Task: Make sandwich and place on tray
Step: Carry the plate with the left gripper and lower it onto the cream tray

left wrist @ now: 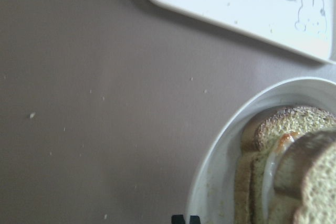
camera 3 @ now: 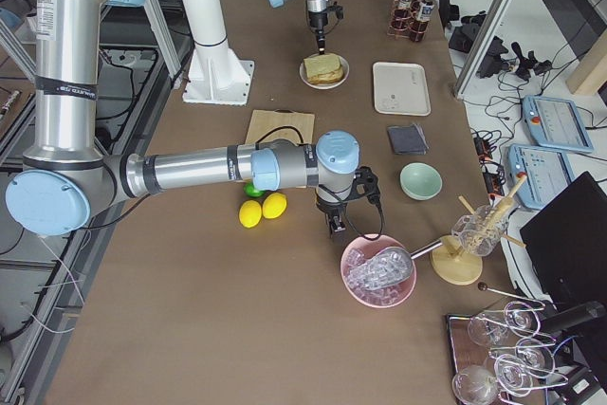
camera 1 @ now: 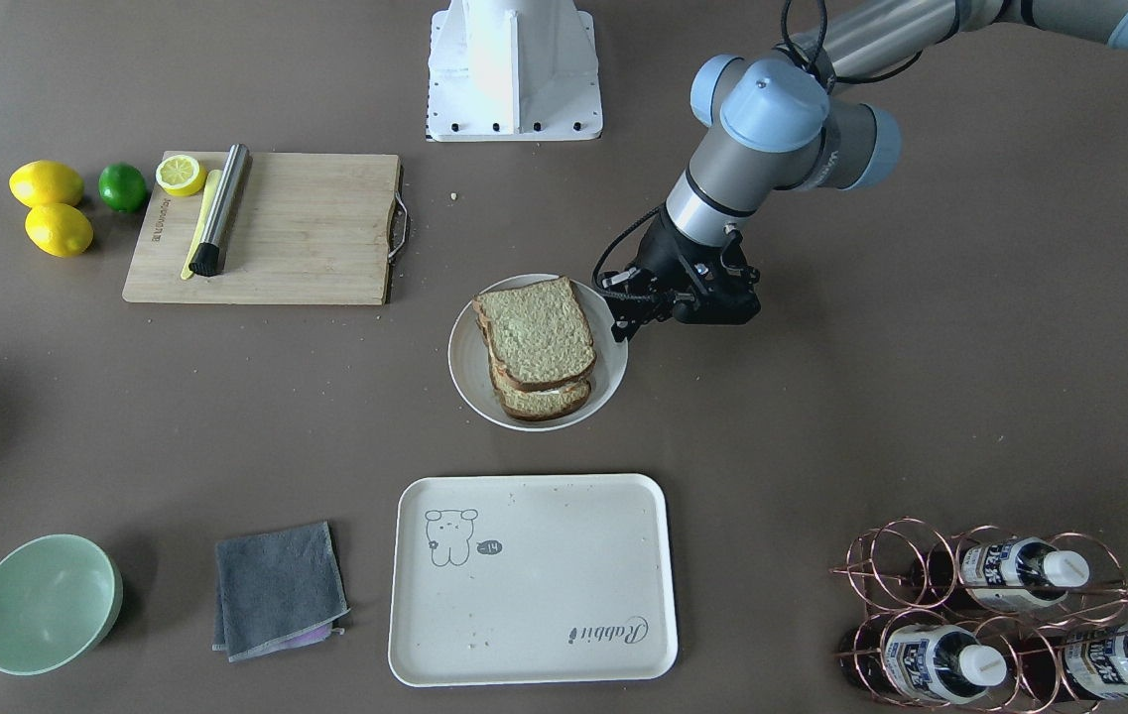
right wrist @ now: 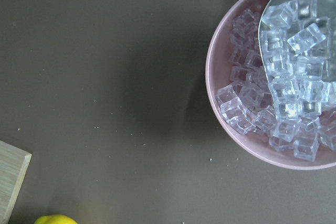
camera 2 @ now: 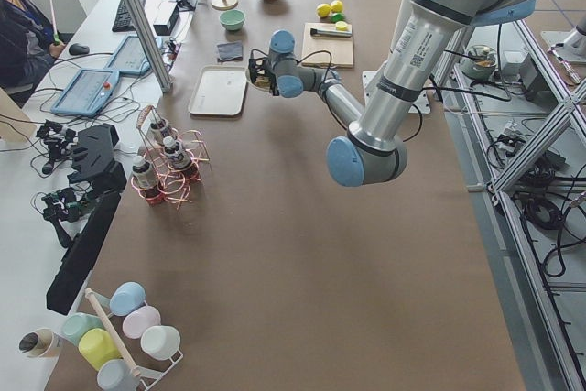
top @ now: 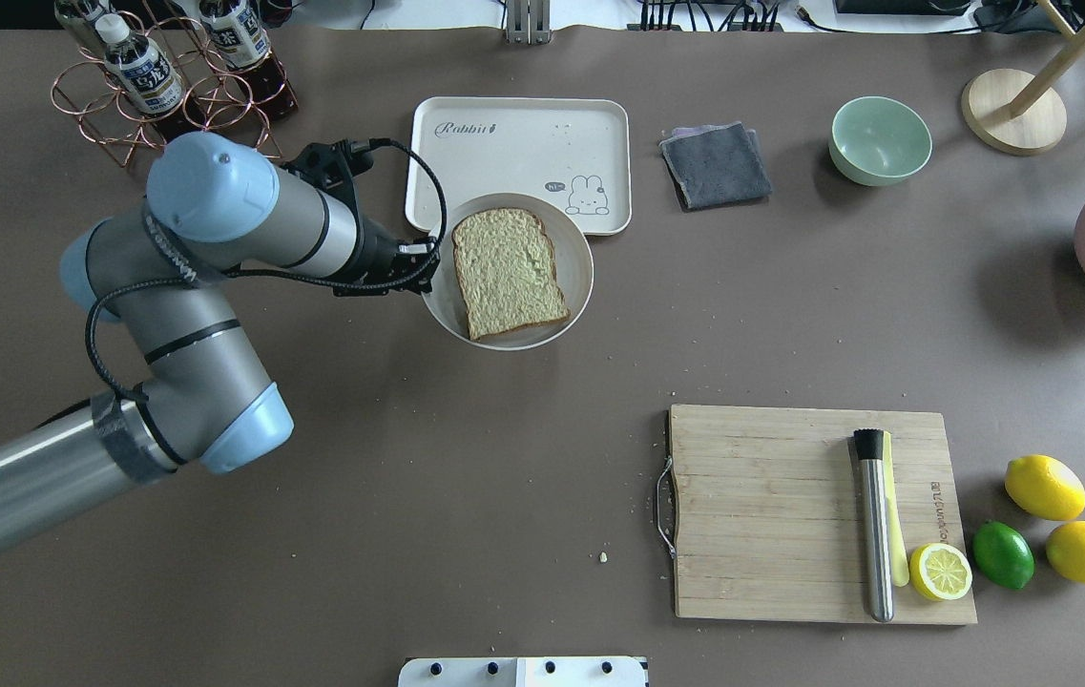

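The sandwich [camera 1: 536,342], two greenish-tan slices with dark crust and a white-and-orange egg between them [left wrist: 270,166], lies on a round white plate [camera 1: 469,372]. My left gripper [camera 1: 620,319] is at the plate's rim on the robot's left. In the left wrist view its fingertips [left wrist: 184,219] are close together over the rim [left wrist: 220,177], shut on it. The cream tray [camera 1: 544,595] is bare, beyond the plate. My right gripper [camera 3: 334,225] hangs over the table beside a pink bowl of ice; I cannot tell if it is open or shut.
A wooden cutting board [camera 1: 266,228] carries a steel tool and a lemon half, with two lemons and a lime [camera 1: 122,186] beside it. A green bowl [camera 1: 46,603] and grey cloth [camera 1: 278,587] lie beside the tray. A copper bottle rack [camera 1: 1010,615] stands on the robot's left. The ice bowl [right wrist: 262,77] holds a scoop.
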You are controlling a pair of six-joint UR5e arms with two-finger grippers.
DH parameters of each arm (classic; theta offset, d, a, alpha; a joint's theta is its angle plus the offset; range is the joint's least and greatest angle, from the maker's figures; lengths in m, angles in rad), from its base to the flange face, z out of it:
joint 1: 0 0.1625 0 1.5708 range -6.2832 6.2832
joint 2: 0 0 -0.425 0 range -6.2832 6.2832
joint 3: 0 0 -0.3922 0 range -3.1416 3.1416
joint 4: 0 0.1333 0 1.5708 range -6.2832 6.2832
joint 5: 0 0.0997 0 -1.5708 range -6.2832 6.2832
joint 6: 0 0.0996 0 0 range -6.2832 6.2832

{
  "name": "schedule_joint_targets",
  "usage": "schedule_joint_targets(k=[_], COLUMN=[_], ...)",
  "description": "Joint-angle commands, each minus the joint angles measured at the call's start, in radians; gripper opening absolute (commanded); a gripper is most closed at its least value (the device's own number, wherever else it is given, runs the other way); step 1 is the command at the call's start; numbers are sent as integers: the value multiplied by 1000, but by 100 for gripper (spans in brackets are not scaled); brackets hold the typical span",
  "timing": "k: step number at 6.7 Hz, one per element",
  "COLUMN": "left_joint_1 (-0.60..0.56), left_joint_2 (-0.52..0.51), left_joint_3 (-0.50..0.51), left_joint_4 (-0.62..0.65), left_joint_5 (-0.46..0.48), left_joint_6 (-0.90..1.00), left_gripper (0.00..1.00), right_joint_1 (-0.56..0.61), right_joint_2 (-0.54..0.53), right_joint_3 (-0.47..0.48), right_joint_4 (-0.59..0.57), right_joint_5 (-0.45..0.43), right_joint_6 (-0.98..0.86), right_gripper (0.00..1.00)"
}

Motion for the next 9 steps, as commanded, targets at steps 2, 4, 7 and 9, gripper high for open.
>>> schedule_joint_targets(k=[2, 4, 7, 9], left_joint_1=[-166, -172, -143, -141], left_joint_2=[-280, -401, -427, -337], left_joint_3=[458, 747, 805, 651], left_joint_4=[-58, -209, -253, -250], left_joint_5=[-148, -138, -63, -72], left_joint_6=[190, 197, 188, 159], left_gripper=[0, 0, 98, 98], right_joint_1=[-11, -27, -36, -48], right_joint_2=[11, 20, 20, 20], right_joint_3=[20, 30, 37, 37], right_joint_4=[2, 3, 3, 3], right_joint_5=[-4, -4, 19, 25], right_joint_6=[-1, -1, -1, 0], right_gripper=[100, 100, 100, 100])
